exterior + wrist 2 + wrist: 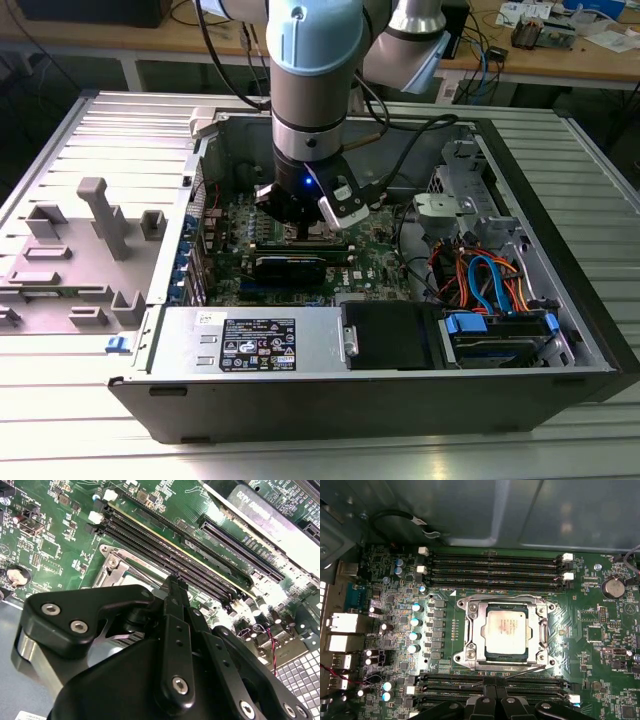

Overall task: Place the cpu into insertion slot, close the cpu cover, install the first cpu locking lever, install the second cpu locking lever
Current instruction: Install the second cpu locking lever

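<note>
My claw point(492, 700) hangs low over the motherboard, fingers pinched together on nothing, tips at a thin locking lever point(520, 671) along the socket's near edge. Just beyond, the cpu point(506, 626) sits in the insertion slot point(470, 652) with the cpu cover point(535, 627) down. I judge the levers remain.

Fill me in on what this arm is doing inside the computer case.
The arm has its gripper low over the motherboard in the open case. In the first wrist view the cpu sits in the insertion slot with the cpu cover closed flat around it. The fingertips are together at a thin locking lever along the socket's edge, beside the memory slots.
</note>
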You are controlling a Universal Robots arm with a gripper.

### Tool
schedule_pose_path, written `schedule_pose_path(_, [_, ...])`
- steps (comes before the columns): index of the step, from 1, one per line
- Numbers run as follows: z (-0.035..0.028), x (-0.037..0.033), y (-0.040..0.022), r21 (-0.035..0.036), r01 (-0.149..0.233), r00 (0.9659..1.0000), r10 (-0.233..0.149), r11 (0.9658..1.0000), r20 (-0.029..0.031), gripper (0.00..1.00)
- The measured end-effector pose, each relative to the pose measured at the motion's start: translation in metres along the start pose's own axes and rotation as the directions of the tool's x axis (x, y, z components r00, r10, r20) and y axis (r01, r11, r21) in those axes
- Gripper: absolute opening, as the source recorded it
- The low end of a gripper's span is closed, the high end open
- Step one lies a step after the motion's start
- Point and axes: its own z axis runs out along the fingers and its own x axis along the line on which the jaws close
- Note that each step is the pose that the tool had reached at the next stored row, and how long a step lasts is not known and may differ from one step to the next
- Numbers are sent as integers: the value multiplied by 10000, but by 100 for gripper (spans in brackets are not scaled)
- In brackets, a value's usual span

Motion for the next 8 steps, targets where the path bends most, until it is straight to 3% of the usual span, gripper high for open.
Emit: schedule_pose_path(8, [45,26,-9,-63,-4,10000,4,10000,-13,11])
